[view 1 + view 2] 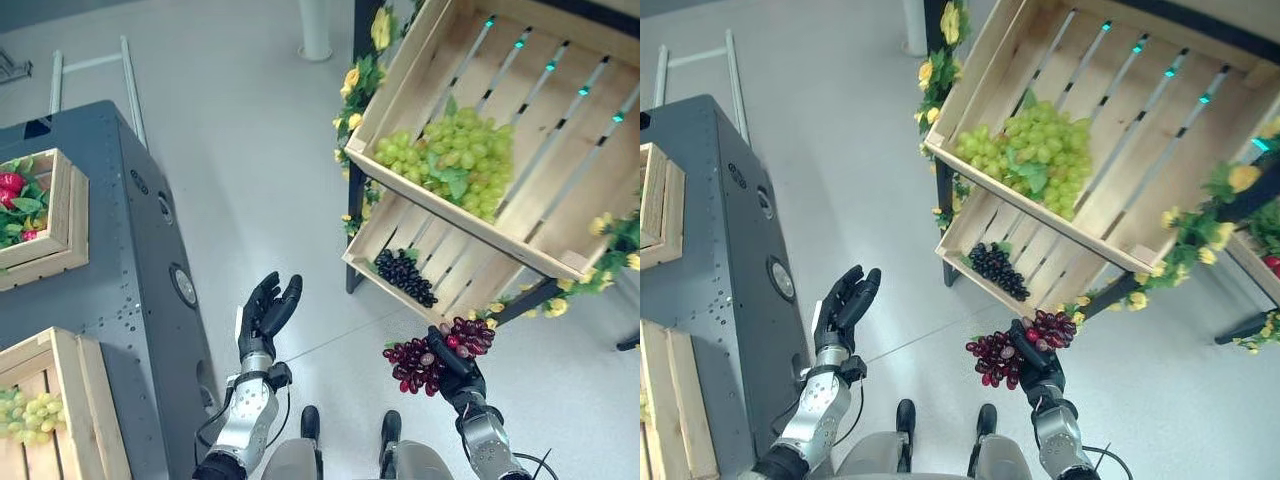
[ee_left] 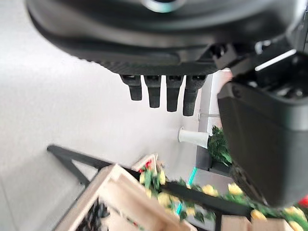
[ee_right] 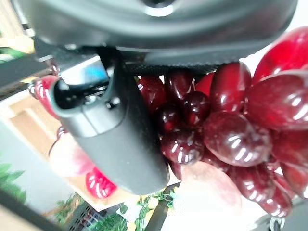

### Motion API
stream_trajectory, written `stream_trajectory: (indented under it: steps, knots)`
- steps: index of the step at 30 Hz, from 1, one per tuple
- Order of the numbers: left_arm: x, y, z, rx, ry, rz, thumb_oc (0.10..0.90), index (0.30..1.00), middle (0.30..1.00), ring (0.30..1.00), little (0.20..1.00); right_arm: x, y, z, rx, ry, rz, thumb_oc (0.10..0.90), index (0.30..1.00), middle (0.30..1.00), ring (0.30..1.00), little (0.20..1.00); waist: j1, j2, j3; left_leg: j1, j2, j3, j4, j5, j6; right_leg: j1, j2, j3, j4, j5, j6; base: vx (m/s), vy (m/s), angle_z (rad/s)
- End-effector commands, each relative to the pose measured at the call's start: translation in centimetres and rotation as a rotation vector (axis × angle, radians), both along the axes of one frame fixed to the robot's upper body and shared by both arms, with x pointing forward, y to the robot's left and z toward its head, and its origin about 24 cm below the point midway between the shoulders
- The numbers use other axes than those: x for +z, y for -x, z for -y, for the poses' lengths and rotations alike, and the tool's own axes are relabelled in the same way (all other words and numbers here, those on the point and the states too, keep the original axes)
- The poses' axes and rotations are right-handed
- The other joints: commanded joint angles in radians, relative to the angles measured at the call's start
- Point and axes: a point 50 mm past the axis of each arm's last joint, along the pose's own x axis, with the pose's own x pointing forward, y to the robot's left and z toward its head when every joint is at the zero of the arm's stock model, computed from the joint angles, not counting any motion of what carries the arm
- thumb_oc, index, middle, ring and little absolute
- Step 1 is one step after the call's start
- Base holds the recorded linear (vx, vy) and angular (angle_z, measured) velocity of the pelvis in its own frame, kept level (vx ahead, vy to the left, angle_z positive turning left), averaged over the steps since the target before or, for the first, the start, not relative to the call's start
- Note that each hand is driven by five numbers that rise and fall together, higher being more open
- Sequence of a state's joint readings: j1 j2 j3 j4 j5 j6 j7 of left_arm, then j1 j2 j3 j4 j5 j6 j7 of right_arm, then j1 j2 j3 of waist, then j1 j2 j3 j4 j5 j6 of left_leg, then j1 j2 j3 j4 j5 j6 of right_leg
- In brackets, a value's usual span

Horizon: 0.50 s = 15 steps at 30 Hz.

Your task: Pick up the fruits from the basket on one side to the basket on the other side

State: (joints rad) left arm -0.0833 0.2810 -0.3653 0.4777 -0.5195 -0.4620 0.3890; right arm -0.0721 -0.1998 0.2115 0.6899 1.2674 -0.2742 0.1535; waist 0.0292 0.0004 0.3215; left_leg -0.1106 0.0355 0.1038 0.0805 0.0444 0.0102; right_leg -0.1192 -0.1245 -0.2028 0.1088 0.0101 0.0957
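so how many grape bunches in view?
4: red grapes in the right hand, green grapes in upper crate, black grapes in lower crate, green bunch in left crate. More may be hidden.

1. Both eye views looked steeply down from the head, sharing the slanted wooden crates (image 1: pixel 470 190) and grey floor (image 1: pixel 870 150).
2. The left wrist view faced past its hand (image 2: pixel 163 91) toward those crates.
3. The right wrist view sat tight against red grapes (image 3: pixel 226 134).
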Motion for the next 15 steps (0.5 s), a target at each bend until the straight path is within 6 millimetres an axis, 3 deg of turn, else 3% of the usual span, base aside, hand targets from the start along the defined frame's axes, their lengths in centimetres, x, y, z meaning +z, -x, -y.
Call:
stream_trajectory:
  steps: [1,5,8,15]
  knots:
    - [5.7,-2.2,-1.1,0.022,-0.056,0.29,0.8,0.9,0.9,0.9,0.9,9.1,-7.2,-1.5,0.006,-0.042,0.44,0.4,0.3,0.3,0.3,0.3,0.025,-0.011,0.098,-0.067,0.016,0.071,0.198,-0.157,-0.006,-0.101,-0.1,-0.035,0.146,0.007,0.013,-0.18,-0.032,-0.4]
    - [6.7,-3.1,-0.6,0.059,-0.009,0.312,0.8,0.9,0.9,0.9,0.9,11.9,-9.0,-1.9,0.007,-0.014,0.5,0.4,0.3,0.3,0.3,0.3,0.014,-0.004,0.132,-0.183,0.032,0.066,0.319,-0.198,0.005,-0.161,-0.082,0.002,0.194,-0.045,-0.008,-0.1,-0.036,-0.25]
    - [6.8,-3.3,-0.1,0.058,0.026,0.327,0.8,0.9,0.9,0.9,0.9,14.0,-9.8,-1.4,0.017,0.021,0.585,0.4,0.3,0.3,0.3,0.3,0.015,-0.006,0.161,-0.251,0.054,0.081,0.406,-0.228,-0.01,-0.193,-0.09,-0.033,0.257,-0.09,-0.032,-0.04,-0.036,0.02]
    - [7.5,-3.6,1.7,-0.007,0.027,0.36,0.8,0.9,0.9,0.9,0.9,18.6,-11.5,0.3,-0.027,0.047,0.737,0.4,0.3,0.3,0.3,0.3,0.029,0.001,0.194,-0.323,0.044,0.049,0.483,-0.263,-0.011,-0.278,-0.108,-0.057,0.39,-0.142,-0.041,-0.02,-0.019,0.09]
